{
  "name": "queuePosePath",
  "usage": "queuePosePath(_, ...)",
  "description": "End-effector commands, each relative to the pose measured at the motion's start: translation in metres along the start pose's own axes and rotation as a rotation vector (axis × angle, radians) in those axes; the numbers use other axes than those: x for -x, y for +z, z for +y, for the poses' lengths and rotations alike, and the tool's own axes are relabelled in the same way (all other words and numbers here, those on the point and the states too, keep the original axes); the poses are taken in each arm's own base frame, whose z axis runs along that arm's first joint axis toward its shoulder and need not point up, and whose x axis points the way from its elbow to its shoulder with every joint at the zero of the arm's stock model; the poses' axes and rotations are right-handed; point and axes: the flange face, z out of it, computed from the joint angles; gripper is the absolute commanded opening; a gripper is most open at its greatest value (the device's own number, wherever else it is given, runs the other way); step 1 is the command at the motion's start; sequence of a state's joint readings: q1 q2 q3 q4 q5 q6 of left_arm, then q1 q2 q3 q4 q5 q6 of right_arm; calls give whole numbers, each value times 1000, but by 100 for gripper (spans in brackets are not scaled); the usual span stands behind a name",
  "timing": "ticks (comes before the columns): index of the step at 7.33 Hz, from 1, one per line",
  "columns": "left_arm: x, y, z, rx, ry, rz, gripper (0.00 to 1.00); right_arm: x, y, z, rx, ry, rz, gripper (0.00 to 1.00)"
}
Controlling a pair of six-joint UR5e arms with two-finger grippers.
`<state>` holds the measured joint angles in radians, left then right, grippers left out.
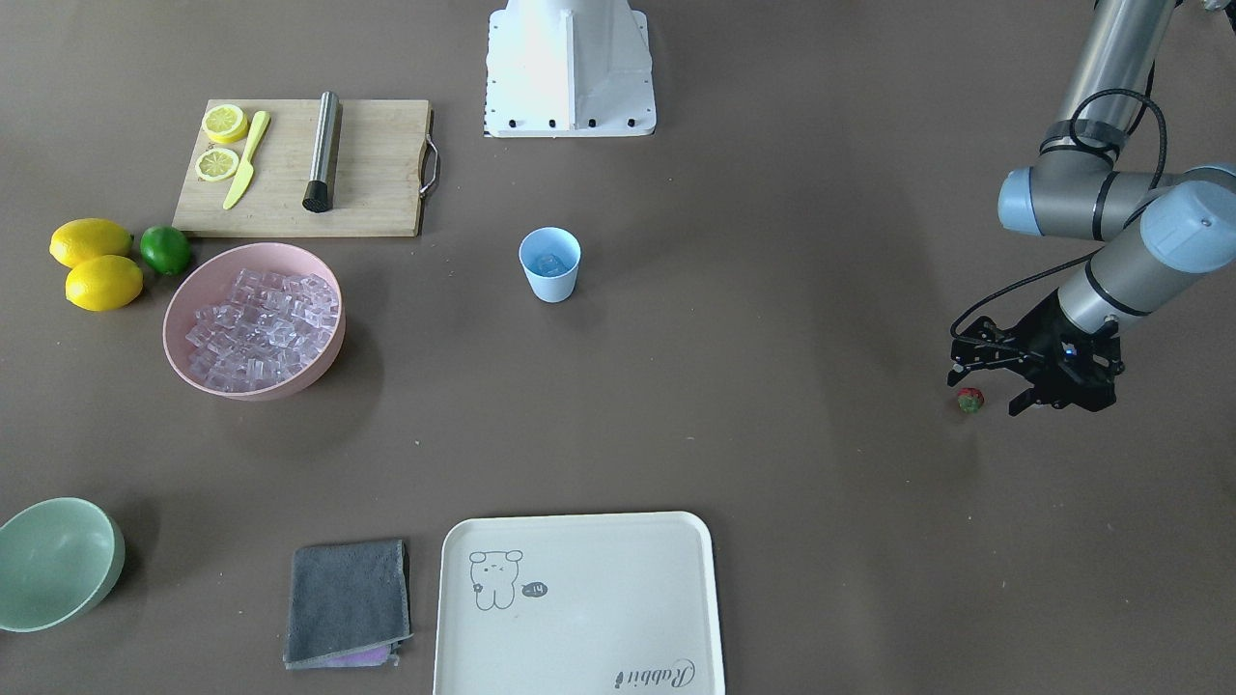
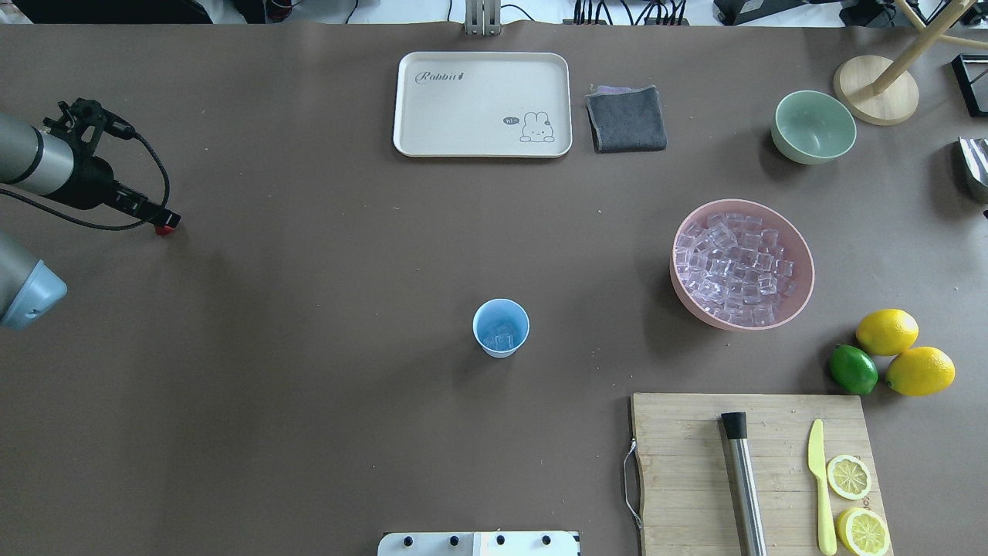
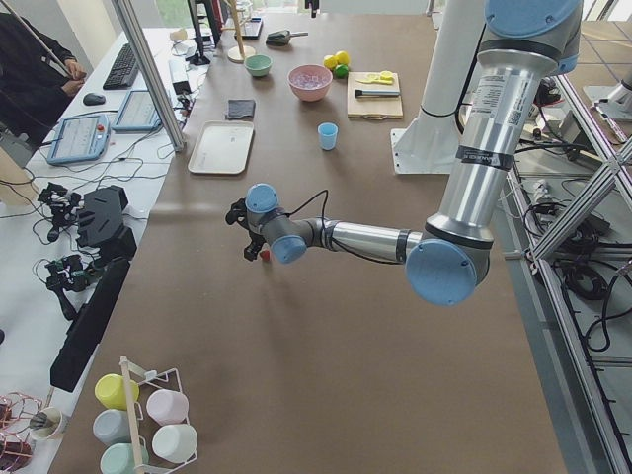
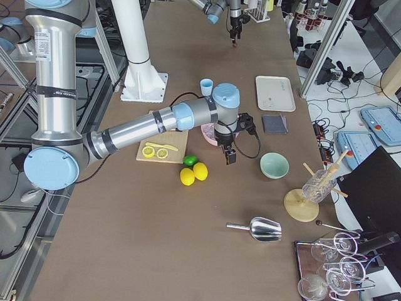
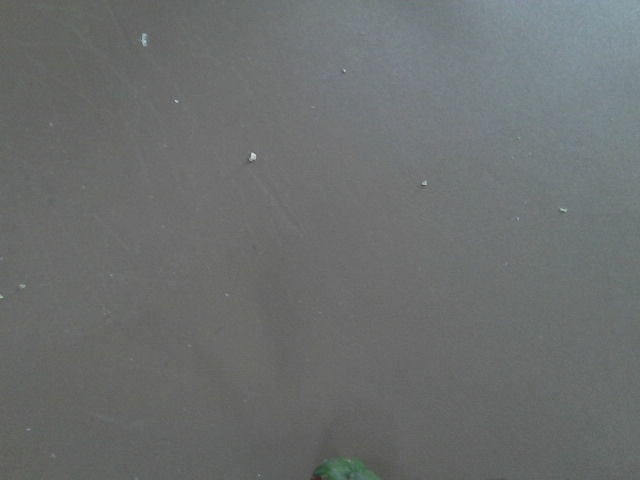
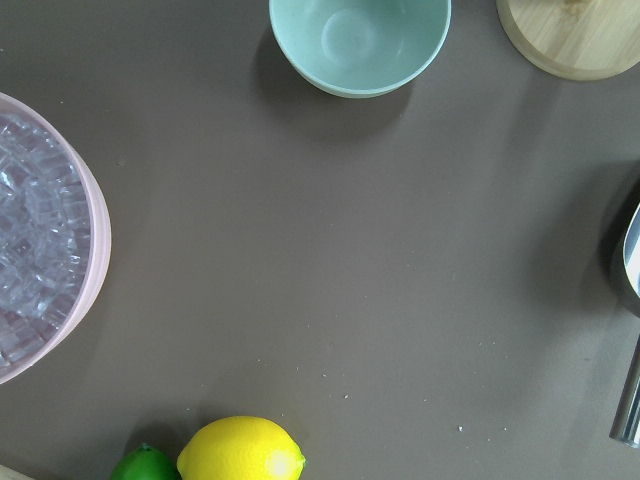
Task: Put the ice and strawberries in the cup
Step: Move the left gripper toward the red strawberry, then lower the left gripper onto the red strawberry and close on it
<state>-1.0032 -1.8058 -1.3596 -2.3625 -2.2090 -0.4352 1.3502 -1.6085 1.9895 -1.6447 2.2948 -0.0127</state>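
The light blue cup (image 1: 550,265) stands upright mid-table with a few ice cubes in it; it also shows in the overhead view (image 2: 501,328). Many ice cubes (image 1: 261,328) fill the pink bowl (image 2: 803,266). The tiny red strawberry (image 1: 969,400) lies on the table far to my left. My left gripper (image 1: 987,390) is open and low over the table, fingertips at the strawberry (image 2: 164,229); its green cap (image 5: 345,470) shows at the wrist view's bottom edge. My right gripper (image 4: 230,155) hangs above the table between the pink bowl and the green bowl; I cannot tell whether it is open.
A cutting board (image 2: 695,463) holds a steel muddler, a yellow knife and lemon slices. Two lemons (image 2: 903,351) and a lime (image 2: 853,369) lie beside it. A pale green bowl (image 2: 813,127), grey cloth (image 2: 626,117), cream tray (image 2: 432,108) and metal scoop (image 4: 263,230) are around.
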Motion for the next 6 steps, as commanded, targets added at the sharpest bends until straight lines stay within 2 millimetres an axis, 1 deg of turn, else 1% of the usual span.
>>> queuePosePath(1,3,5,3,12,-8,-3,75,1,0,-3,3,4,-11,100)
queuePosePath(3,6,9,3,20,-16,-7,73,1,1,-3,3,4,-12,100)
queuePosePath(6,2,16,0,30,-19,-4,70,1,1,-2,6,7,-19,100)
